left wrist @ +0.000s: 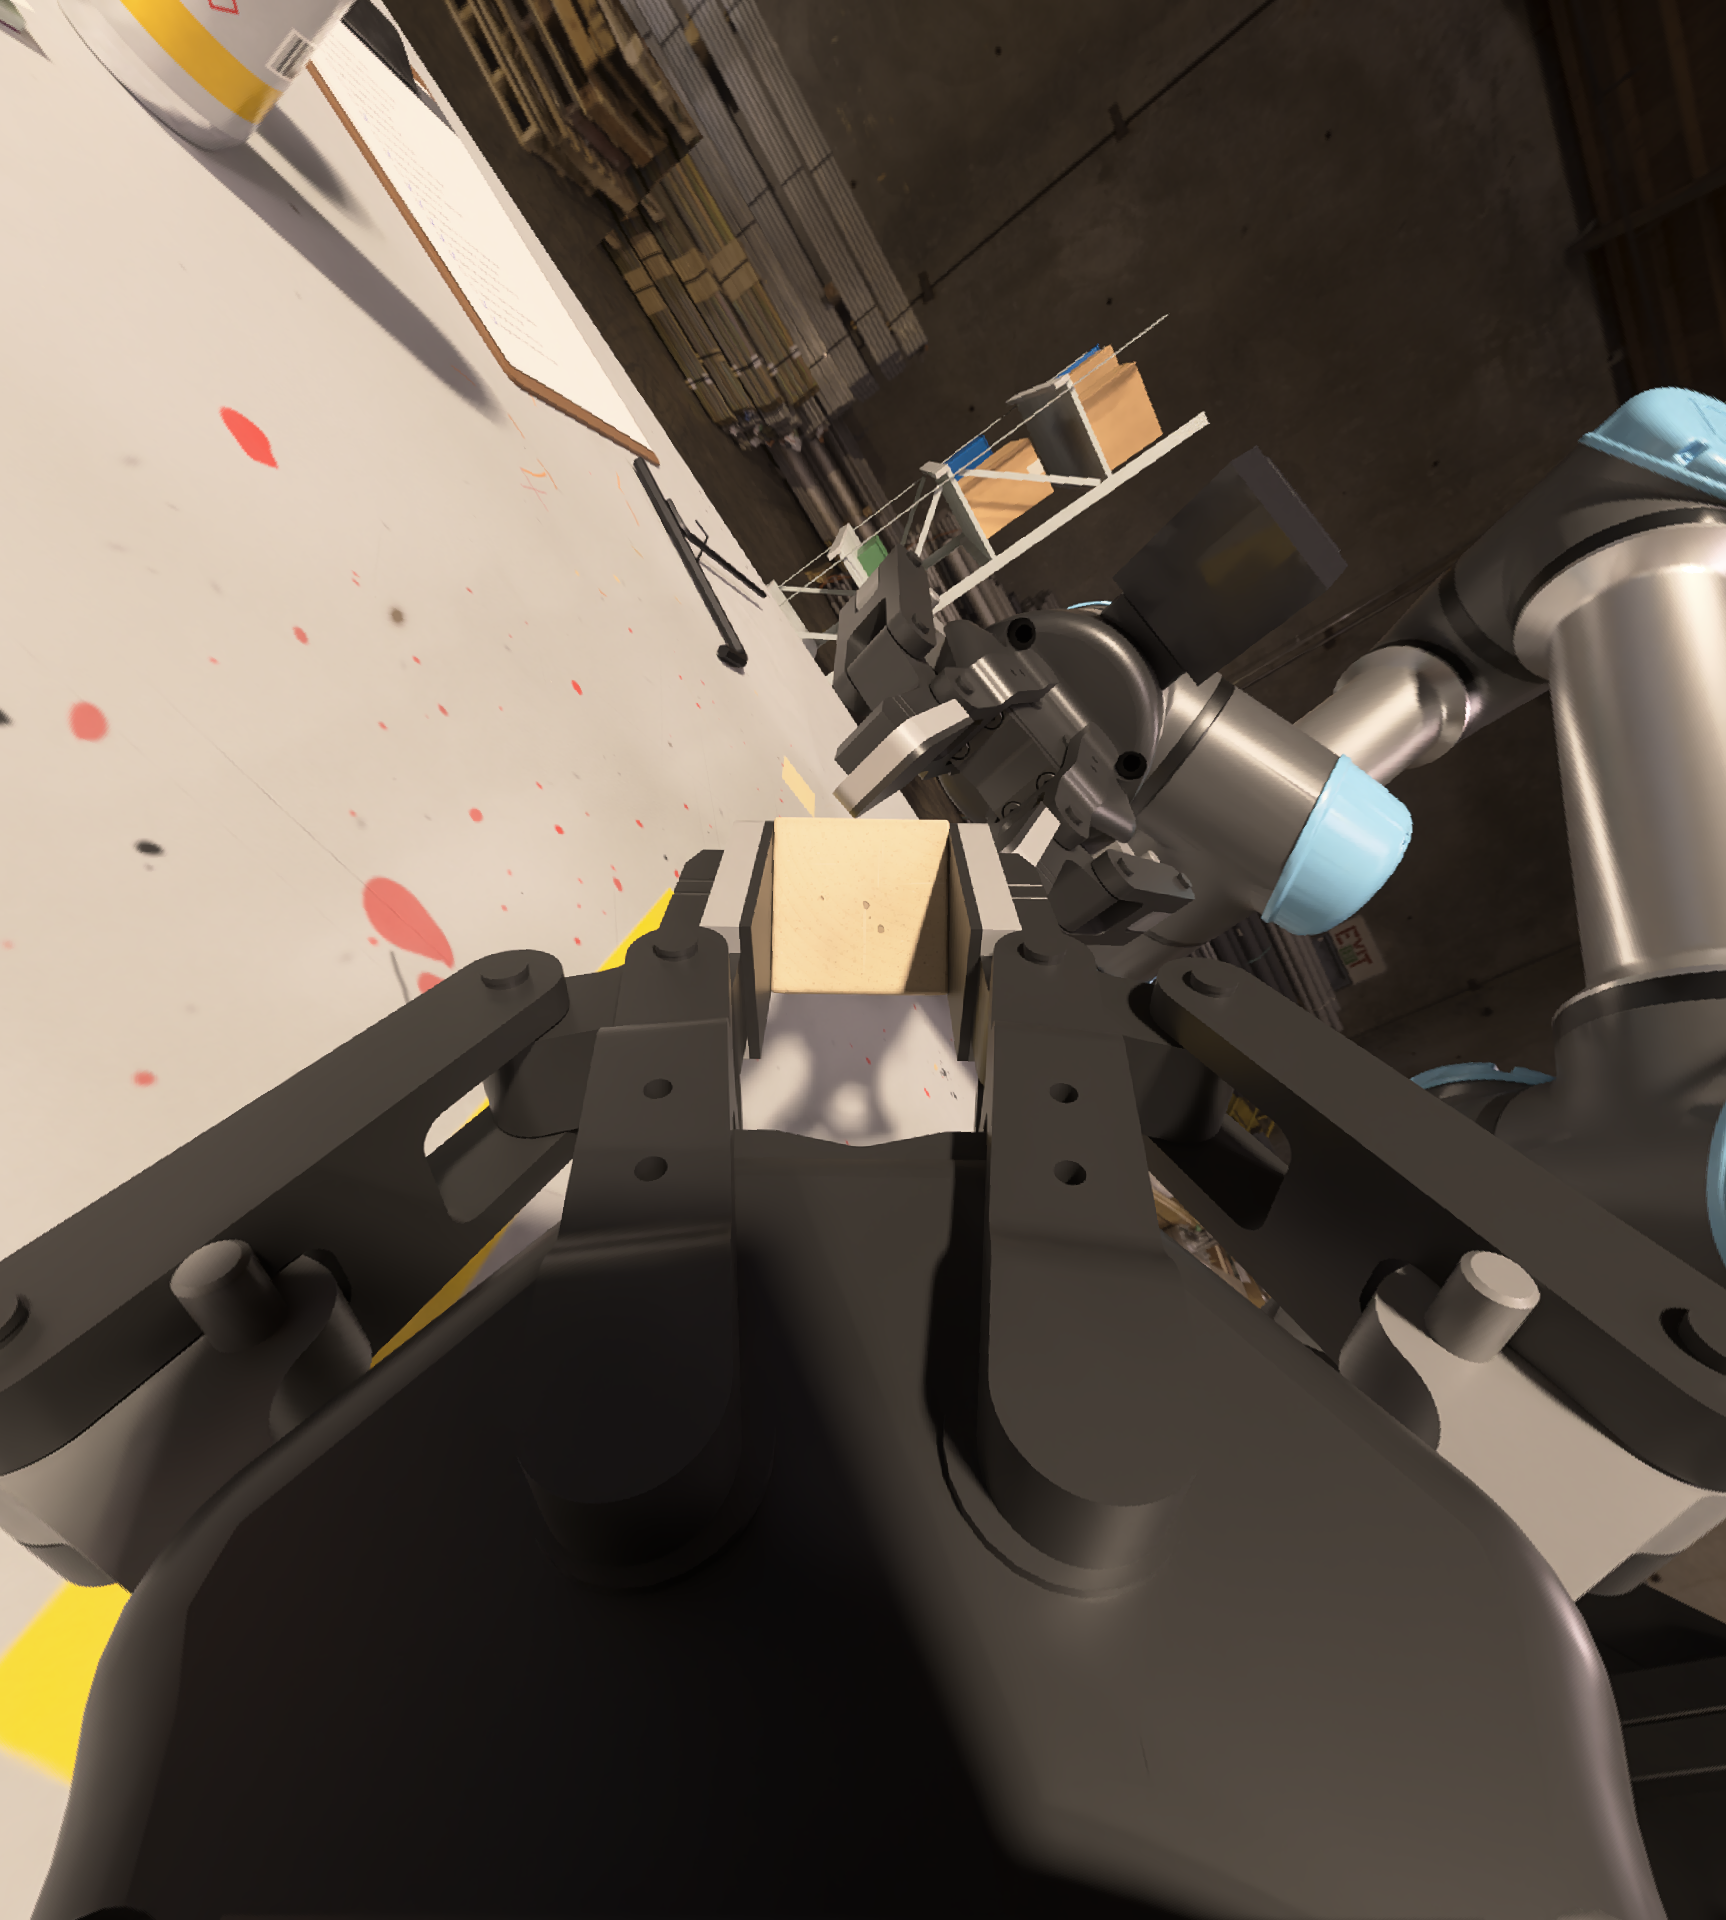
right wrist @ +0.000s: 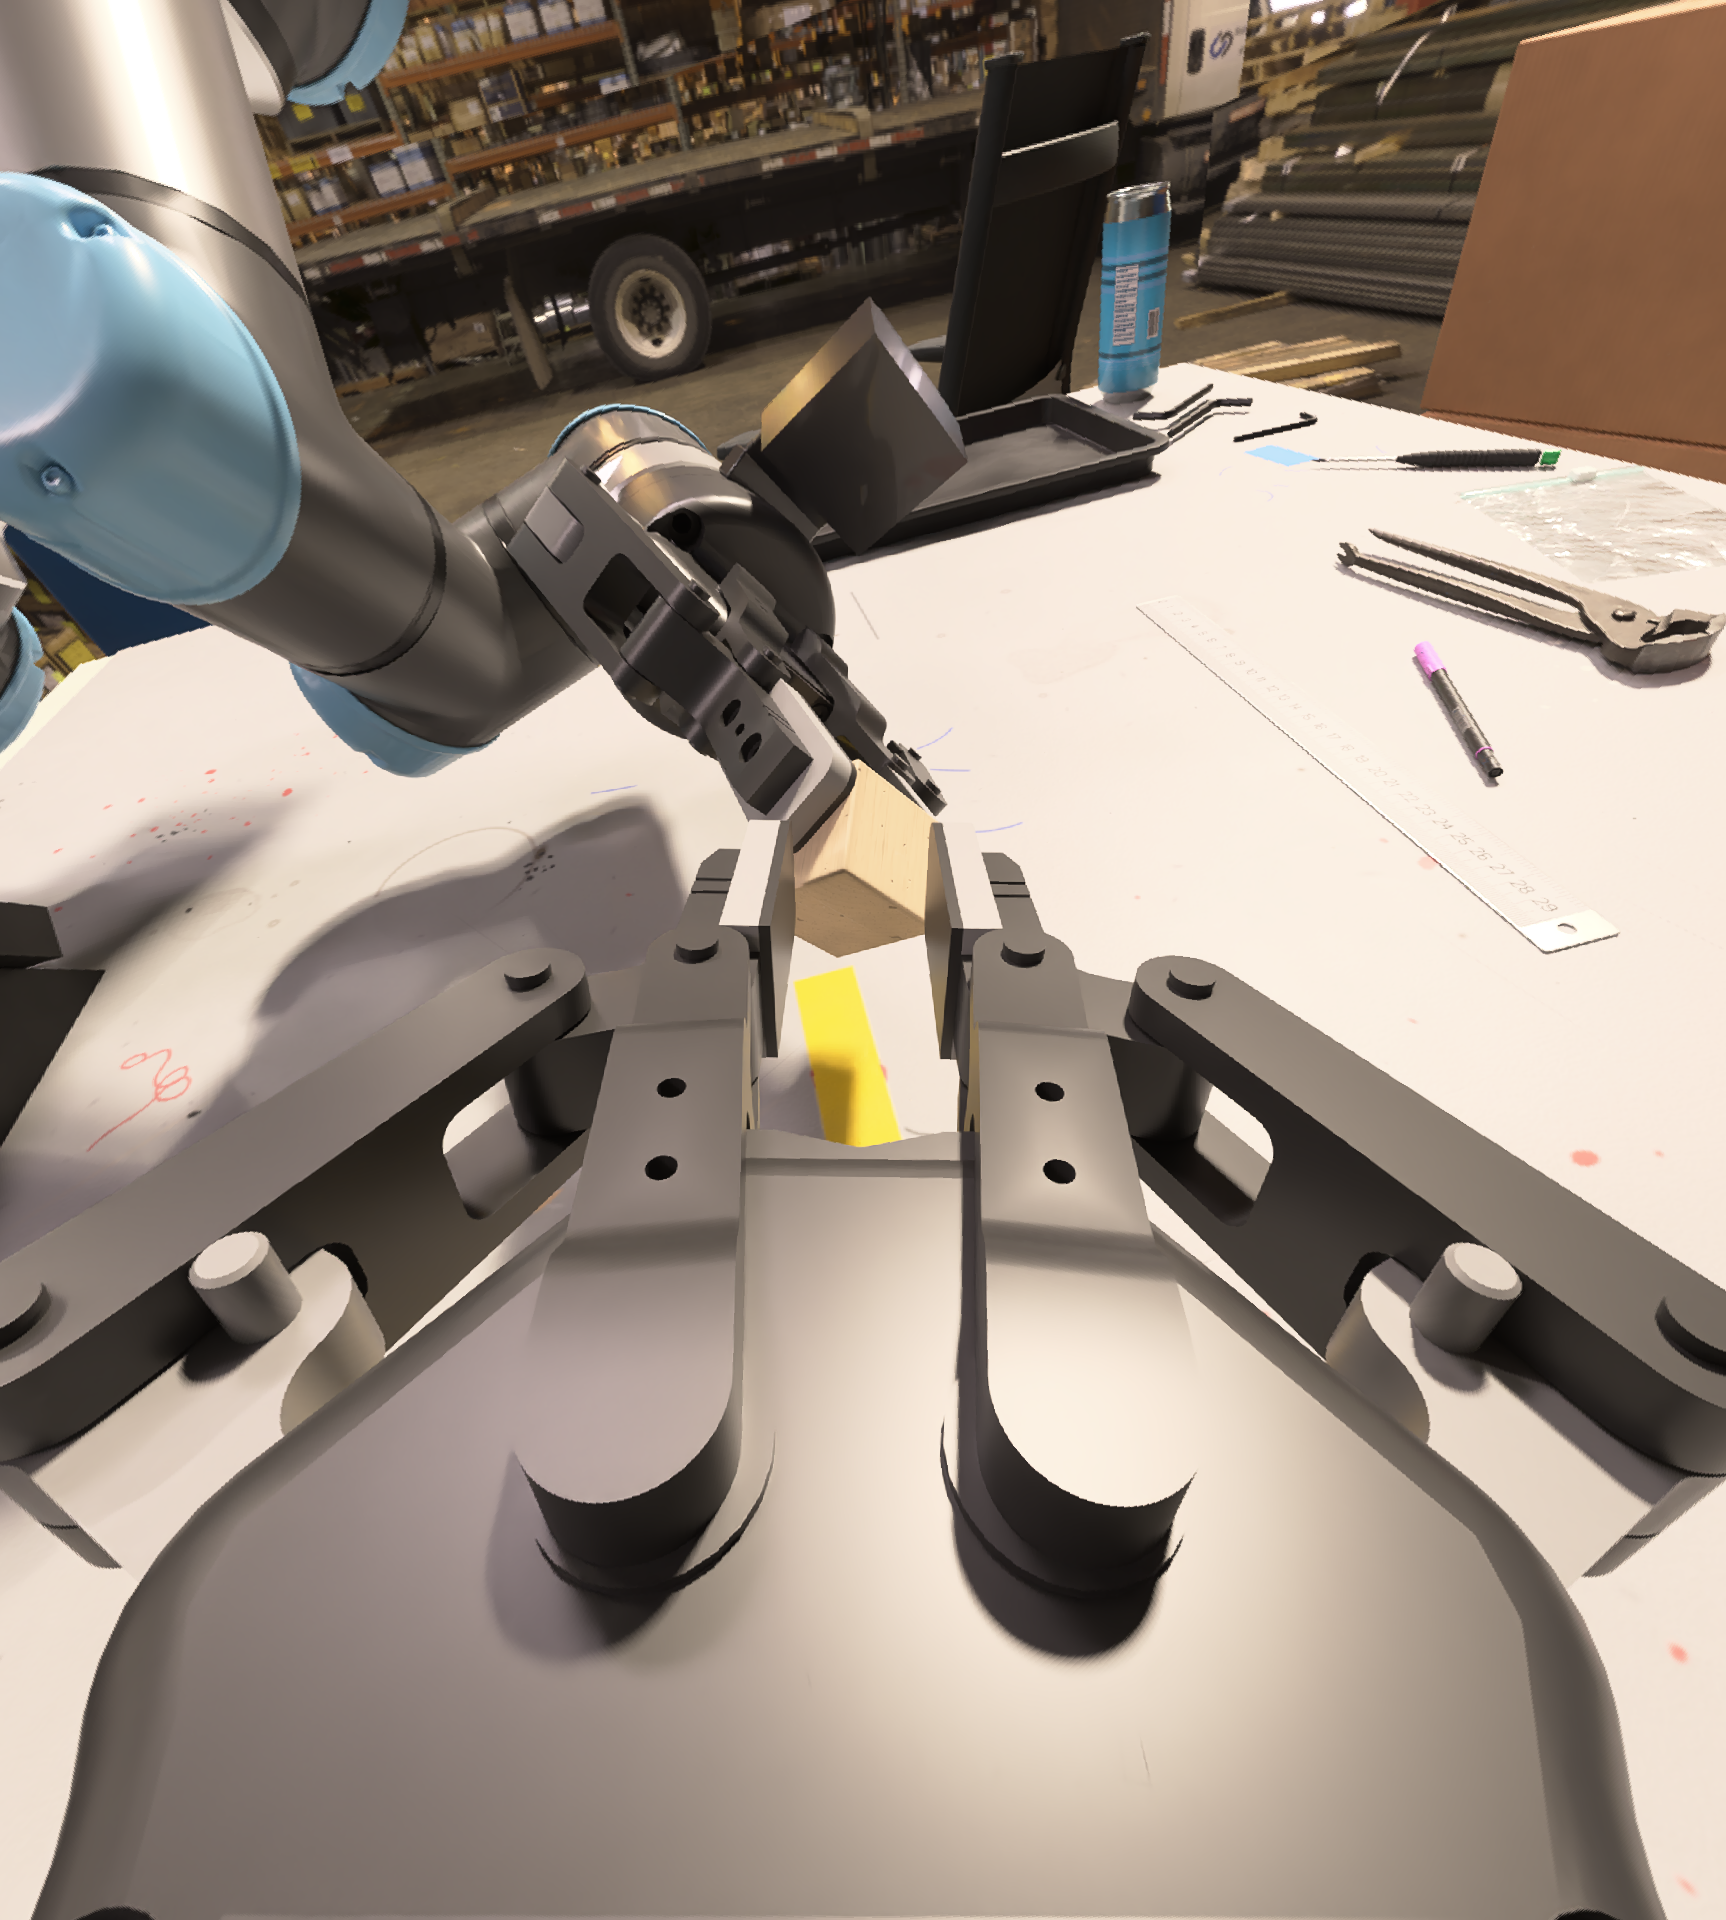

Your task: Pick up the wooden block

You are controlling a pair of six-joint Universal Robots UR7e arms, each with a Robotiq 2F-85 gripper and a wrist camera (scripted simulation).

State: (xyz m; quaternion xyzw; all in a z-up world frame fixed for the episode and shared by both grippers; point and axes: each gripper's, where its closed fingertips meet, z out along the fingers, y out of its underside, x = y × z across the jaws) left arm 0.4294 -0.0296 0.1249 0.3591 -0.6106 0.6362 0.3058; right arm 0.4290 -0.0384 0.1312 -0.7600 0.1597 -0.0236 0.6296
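Note:
The wooden block (left wrist: 859,904) is a pale cube held above the white table (left wrist: 215,623). My left gripper (left wrist: 859,914) is shut on it, with a pad flat against each side. In the right wrist view the block (right wrist: 854,883) shows corner-on between the fingertips of my right gripper (right wrist: 859,873), whose pads are open and not touching it. There my left gripper (right wrist: 864,784) reaches in from the upper left and clamps the block's far end. My right arm (left wrist: 1243,769) comes in from the right in the left wrist view.
A yellow tape strip (right wrist: 843,1060) lies under the block. Pliers (right wrist: 1565,613), a purple marker (right wrist: 1461,712), a clear ruler (right wrist: 1378,769), a black tray (right wrist: 1046,447), a blue can (right wrist: 1134,291) and a cardboard box (right wrist: 1648,239) lie to the right. A white bucket (left wrist: 194,73) and a clipboard (left wrist: 464,239) stand far off.

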